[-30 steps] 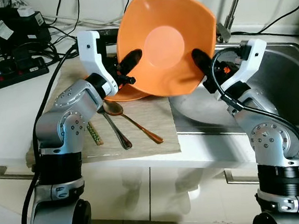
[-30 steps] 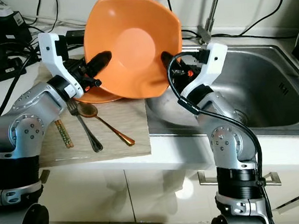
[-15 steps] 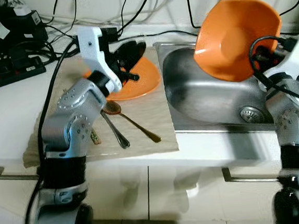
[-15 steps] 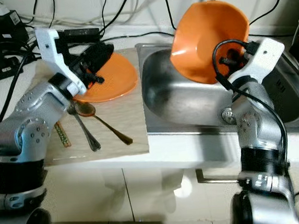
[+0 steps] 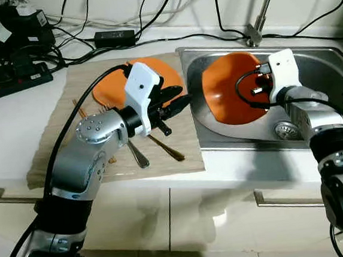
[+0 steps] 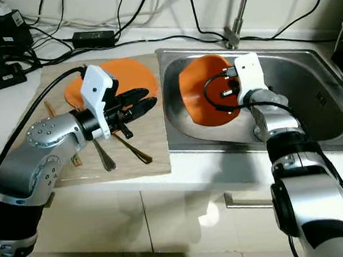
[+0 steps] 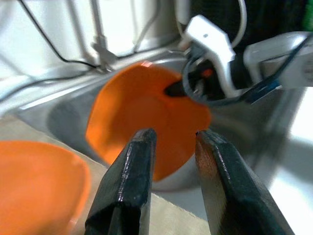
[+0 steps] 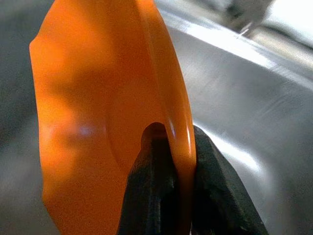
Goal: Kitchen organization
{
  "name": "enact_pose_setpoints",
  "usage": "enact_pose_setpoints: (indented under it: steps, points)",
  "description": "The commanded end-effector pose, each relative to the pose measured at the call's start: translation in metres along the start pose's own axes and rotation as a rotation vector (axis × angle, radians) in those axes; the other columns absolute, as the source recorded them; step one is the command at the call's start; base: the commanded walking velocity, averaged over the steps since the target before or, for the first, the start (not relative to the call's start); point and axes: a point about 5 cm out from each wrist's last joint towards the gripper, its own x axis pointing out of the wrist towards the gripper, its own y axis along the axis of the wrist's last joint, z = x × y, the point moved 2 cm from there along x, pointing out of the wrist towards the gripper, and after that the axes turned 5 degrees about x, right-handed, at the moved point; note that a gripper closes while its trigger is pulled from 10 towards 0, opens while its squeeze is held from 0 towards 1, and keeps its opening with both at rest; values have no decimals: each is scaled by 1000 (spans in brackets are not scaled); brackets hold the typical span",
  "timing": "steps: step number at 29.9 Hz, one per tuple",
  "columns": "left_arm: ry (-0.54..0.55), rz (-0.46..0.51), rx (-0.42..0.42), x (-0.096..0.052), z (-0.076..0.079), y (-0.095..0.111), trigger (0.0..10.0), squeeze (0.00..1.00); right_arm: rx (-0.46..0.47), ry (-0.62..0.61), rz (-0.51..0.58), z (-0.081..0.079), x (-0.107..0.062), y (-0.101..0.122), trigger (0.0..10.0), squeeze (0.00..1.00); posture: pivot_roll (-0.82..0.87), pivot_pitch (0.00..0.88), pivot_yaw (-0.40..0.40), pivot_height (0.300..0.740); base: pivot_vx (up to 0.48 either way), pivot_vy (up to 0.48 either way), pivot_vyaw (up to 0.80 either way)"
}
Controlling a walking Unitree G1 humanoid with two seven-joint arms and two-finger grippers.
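Observation:
An orange plate (image 5: 228, 90) stands tilted on edge inside the steel sink (image 5: 329, 72), at its left side. My right gripper (image 5: 256, 90) is shut on the plate's rim; in the right wrist view its fingers (image 8: 146, 191) pinch the rim of the orange plate (image 8: 98, 127). A second orange plate (image 5: 110, 85) lies flat at the back of the beige mat (image 5: 59, 144). Just above the mat's right part hovers my left gripper (image 5: 175, 99), pointing toward the sink. It is open a little with nothing between its fingers (image 7: 132, 176).
A spoon (image 5: 167, 150), a fork (image 5: 138, 158) and chopsticks (image 5: 77, 106) lie on the mat, partly under my left arm. The faucet (image 5: 260, 12) rises behind the sink and the drain (image 5: 286, 130) is at its front. A power strip (image 5: 11, 82) and cables crowd the back left.
Both grippers held the plate above the mat a second ago. The left let go and moved forward over the mat. The right carried the plate into the sink and lowered it.

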Motion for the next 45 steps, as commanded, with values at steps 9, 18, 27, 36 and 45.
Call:
enact_pose_setpoints:
  steps: [9,18,27,36,45]
  points:
    - [-34,-50,37,-3,7,-6,10000,0,-49,80,-161,-18,4,-42,10000,1000,3,34,-79,740,0,0,0]
    - [51,-42,46,-2,-7,-2,10000,0,-41,-18,-80,3,1,-31,10000,1000,-1,28,-72,740,0,0,0]
    - [243,-59,18,-4,-37,-4,10000,0,-94,-76,19,27,-6,-6,10000,0,-9,11,-63,740,0,0,0]
    - [613,-106,-204,-27,-99,-23,10000,1000,125,103,301,2,-11,29,10000,0,-2,0,-67,740,0,0,0]
    - [735,-129,-420,-34,-134,-43,10000,1000,314,199,473,-55,-38,34,10000,0,-6,0,-44,740,0,0,0]
